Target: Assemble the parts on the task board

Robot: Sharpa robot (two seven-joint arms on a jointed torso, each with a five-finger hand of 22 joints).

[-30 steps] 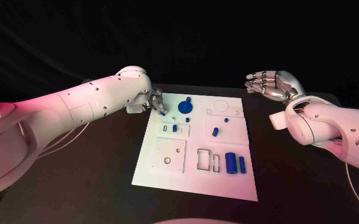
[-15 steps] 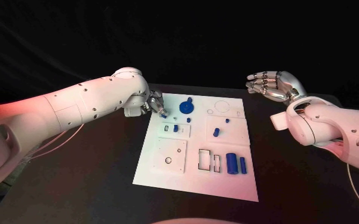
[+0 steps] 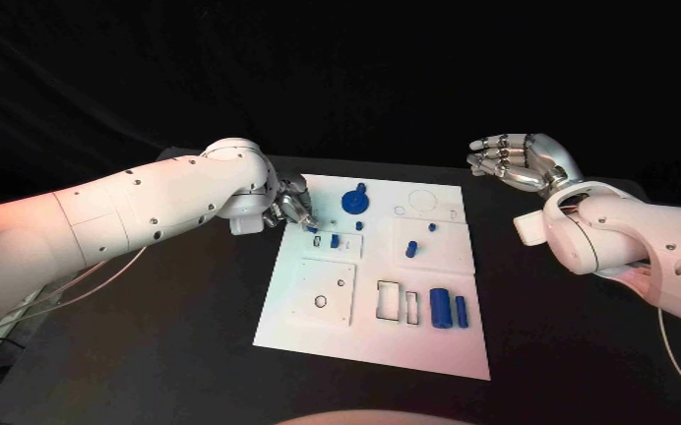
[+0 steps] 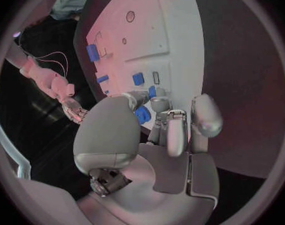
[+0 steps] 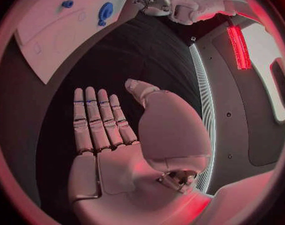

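Observation:
The white task board (image 3: pixel 369 341) lies mid-table, with a round blue part (image 3: pixel 352 202) at its far end. Small blue pegs (image 3: pixel 410 248) stand near the middle and two blue bars (image 3: pixel 440 308) lie at the near right. My left hand (image 3: pixel 294 204) hovers at the board's far-left edge. It pinches a small blue part (image 4: pixel 142 115) between thumb and fingers, just above the slots there. My right hand (image 3: pixel 518 161) is raised off the board's far-right corner, fingers close together and slightly bent, holding nothing.
A square plate (image 3: pixel 324 293) with a small hole and two empty rectangular slots (image 3: pixel 388 302) sit on the board's near half. Empty round outlines (image 3: pixel 421 201) mark its far right. Black table surrounds the board on all sides.
My left hand with the small blue part has slid a little nearer along the board's left edge, rising a little. The right hand has stayed put.

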